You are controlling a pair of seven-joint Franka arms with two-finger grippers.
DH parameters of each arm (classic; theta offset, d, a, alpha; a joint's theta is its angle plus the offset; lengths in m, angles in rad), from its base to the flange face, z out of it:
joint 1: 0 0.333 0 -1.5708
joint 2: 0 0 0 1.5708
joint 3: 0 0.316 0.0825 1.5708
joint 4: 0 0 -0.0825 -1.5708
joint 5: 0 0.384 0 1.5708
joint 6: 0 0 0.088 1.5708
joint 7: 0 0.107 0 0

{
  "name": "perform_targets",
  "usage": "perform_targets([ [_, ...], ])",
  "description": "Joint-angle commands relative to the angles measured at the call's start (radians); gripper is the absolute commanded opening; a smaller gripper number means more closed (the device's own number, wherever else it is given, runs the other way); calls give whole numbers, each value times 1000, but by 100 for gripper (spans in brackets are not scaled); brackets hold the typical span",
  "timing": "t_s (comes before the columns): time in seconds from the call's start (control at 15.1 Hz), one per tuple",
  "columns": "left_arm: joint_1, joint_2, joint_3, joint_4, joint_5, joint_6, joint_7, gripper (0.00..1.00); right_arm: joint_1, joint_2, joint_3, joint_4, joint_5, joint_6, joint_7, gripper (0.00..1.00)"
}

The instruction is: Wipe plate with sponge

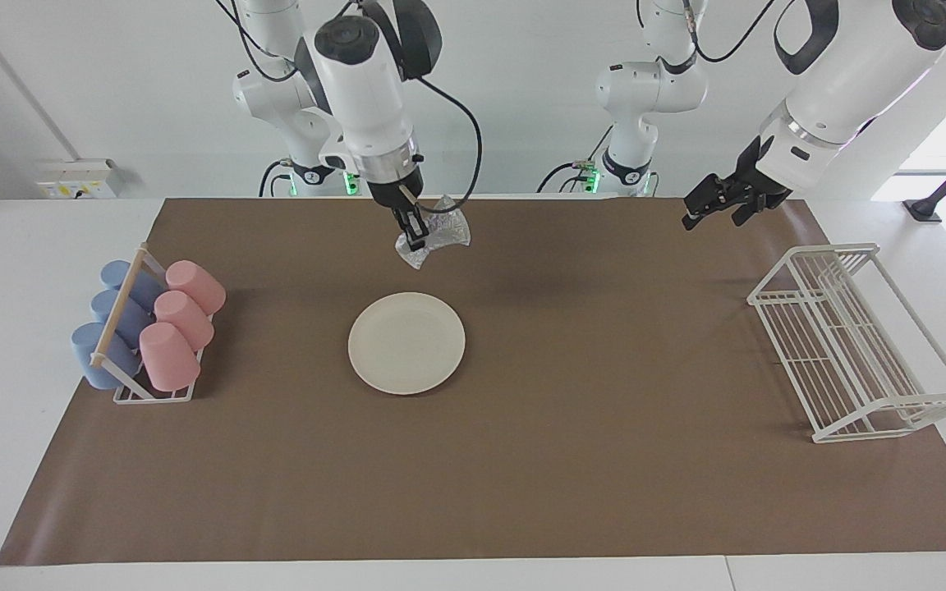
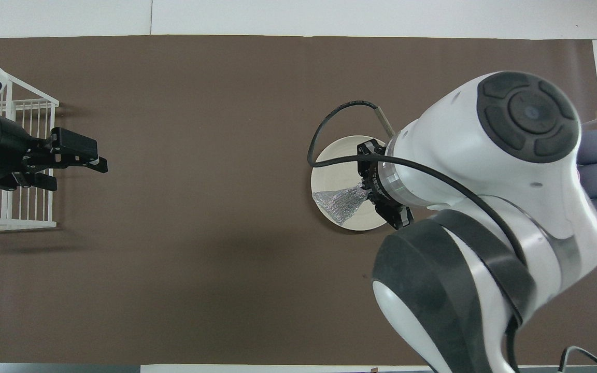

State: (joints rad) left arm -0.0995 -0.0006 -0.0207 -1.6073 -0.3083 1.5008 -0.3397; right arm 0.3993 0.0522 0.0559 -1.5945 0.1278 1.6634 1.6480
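The cream-white plate [image 1: 406,343] lies flat on the brown mat near the table's middle, with nothing on it. My right gripper [image 1: 413,234] hangs high in the air over the plate, shut on the sponge [image 1: 440,232], a crinkly silvery wad that dangles from its fingertips. In the overhead view the sponge [image 2: 341,202] and the right arm cover much of the plate [image 2: 336,165]. My left gripper [image 1: 699,215] is open and holds nothing. It hovers over the mat at the left arm's end, beside the wire rack, and shows in the overhead view as well [image 2: 78,173].
A white wire rack [image 1: 851,345] stands at the left arm's end of the mat. A holder with pink and blue cups [image 1: 149,328] lying on their sides sits at the right arm's end. The brown mat [image 1: 604,460] covers most of the table.
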Motion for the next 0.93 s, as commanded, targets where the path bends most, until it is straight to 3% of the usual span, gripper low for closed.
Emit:
perform_targets([
  [0.0, 0, -27, 5, -70, -200, 45, -114, 100, 1, 29, 8, 99, -22, -91, 82, 0],
  [0.4, -95, -137, -5, -322, -552, 382, -327, 100, 140, 23, 18, 82, -2, -7, 364, 0],
  [0.6, -158, -168, -5, -397, -661, 472, -392, 100, 193, 49, 18, 82, -4, 68, 458, 0],
  [0.86, -206, -199, -5, -451, -715, 524, -469, 100, 196, 51, 18, 82, -16, 67, 461, 0],
])
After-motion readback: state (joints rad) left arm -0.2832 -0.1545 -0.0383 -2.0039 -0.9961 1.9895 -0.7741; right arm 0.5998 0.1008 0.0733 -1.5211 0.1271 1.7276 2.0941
